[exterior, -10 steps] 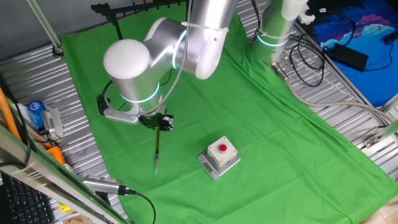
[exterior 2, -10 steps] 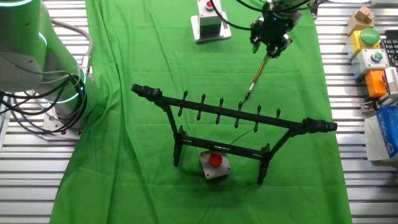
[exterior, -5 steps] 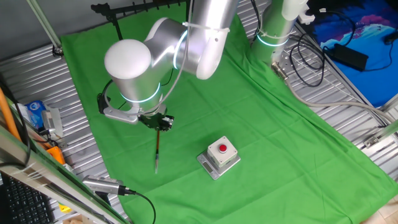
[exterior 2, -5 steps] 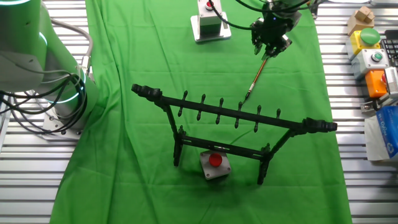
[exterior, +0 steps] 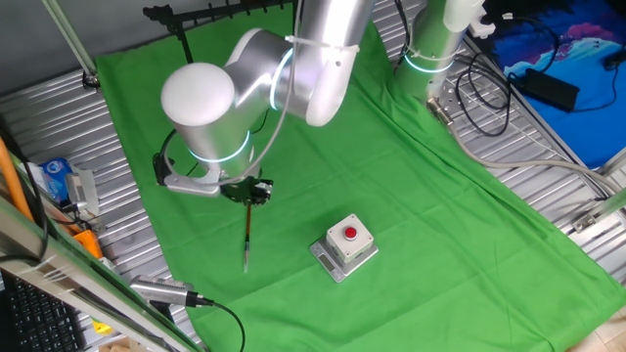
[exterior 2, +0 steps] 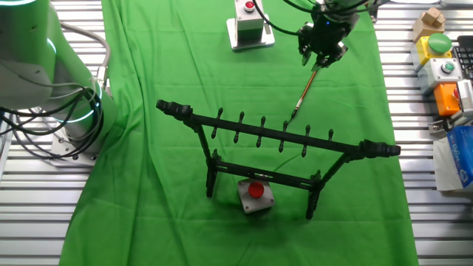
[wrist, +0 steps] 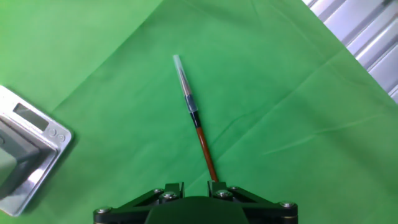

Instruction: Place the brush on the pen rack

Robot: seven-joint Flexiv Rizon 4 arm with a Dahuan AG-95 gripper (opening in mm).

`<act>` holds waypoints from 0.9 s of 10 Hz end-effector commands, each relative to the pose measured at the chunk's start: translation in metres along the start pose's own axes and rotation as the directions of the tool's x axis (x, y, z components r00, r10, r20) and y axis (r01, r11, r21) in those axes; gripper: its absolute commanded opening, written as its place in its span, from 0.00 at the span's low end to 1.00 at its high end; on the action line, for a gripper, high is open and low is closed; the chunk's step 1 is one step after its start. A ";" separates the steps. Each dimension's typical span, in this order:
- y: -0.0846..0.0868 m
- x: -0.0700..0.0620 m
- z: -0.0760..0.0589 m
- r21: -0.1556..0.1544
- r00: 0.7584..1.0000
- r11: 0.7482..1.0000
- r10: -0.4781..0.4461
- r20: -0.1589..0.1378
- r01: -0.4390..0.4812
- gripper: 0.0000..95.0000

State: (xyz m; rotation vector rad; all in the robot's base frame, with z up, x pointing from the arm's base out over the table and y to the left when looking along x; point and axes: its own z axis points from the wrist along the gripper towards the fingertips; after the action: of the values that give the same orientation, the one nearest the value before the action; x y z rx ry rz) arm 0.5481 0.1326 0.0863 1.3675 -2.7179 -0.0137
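Note:
The brush (exterior: 246, 235) hangs steeply over the green cloth, thin, with a reddish-brown shaft. It also shows in the other fixed view (exterior 2: 304, 90) and in the hand view (wrist: 196, 118), pale end pointing away. My gripper (exterior: 249, 193) holds it by its upper end (exterior 2: 319, 58). In the hand view my gripper (wrist: 196, 185) has its two fingers closed on the shaft. The black pen rack (exterior 2: 259, 125) stands upright, apart from the brush, and shows at the far edge (exterior: 196, 12).
A grey box with a red button (exterior: 344, 244) sits right of the brush (exterior 2: 244, 22). A second red-button box (exterior 2: 256, 196) stands under the rack. A silver cabled tool (exterior: 161, 290) lies at the cloth's edge. A second arm's base (exterior 2: 44, 74) stands beside the cloth.
The arm has shifted only slightly. The brush hangs where it was.

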 end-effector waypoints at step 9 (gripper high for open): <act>-0.013 -0.022 0.027 -0.009 0.999 1.000 -0.021 0.026 0.022 0.20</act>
State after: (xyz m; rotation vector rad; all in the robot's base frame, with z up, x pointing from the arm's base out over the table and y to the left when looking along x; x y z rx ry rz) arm 0.5685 0.1403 0.0561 1.4073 -2.7231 -0.0500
